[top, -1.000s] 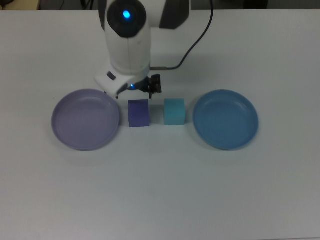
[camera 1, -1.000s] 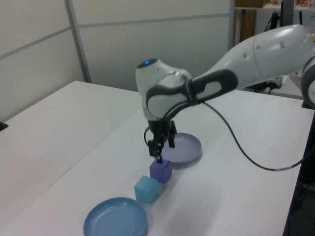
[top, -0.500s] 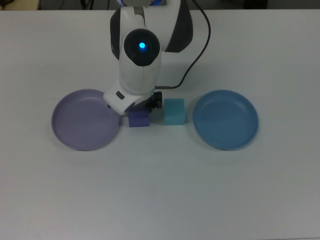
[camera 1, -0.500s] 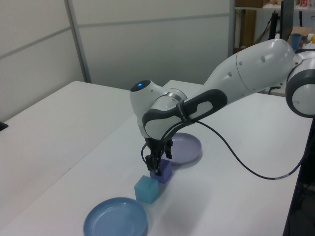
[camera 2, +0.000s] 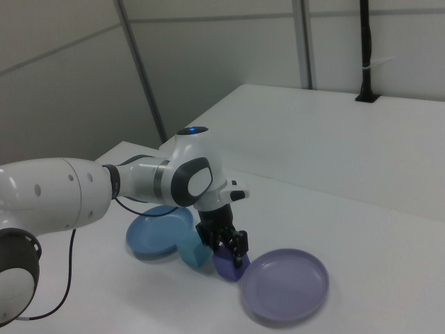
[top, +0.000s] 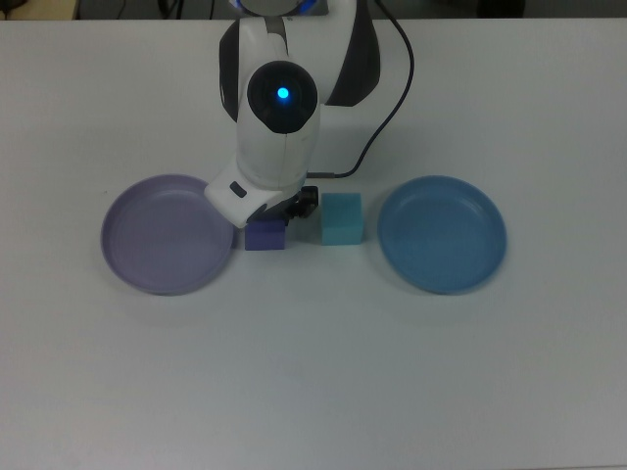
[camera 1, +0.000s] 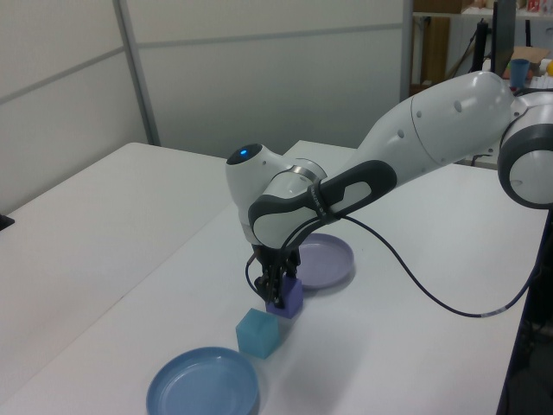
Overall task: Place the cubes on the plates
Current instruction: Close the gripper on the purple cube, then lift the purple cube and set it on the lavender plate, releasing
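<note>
The gripper (camera 1: 276,298) stands directly over the purple-blue cube (top: 265,236), its fingers lowered to either side of the cube; whether the pads already press the faces cannot be told, so the jaws are best read as straddling the cube, not yet plainly clamped. The deciding relation is therefore vertical: the cube lies straight beneath the wrist, with no sideways offset left to correct, and the coming move probably calls for closing and lifting, not further travel. The cube rests on the tabletop (top: 313,392) near its middle, just beside the rim of the lavender plate (top: 162,235), which lies toward the top view's left edge. Being a cube, it has no long axis to favour; its sides run roughly parallel to the tabletop's edges in the top view, and the fingers appear to bracket one pair of opposite faces. The light teal cube (top: 342,217) sits just beside the purple-blue one on the top view's right, close enough that the finger on that side works in a narrow gap between them. Beyond it, nearer the top view's right edge, lies the blue plate (top: 443,235), which holds nothing. The lavender plate is likewise bare. Judged from this layout, neither cube has yet been placed, and the shorter carry from the gripper runs to the lavender plate.
</note>
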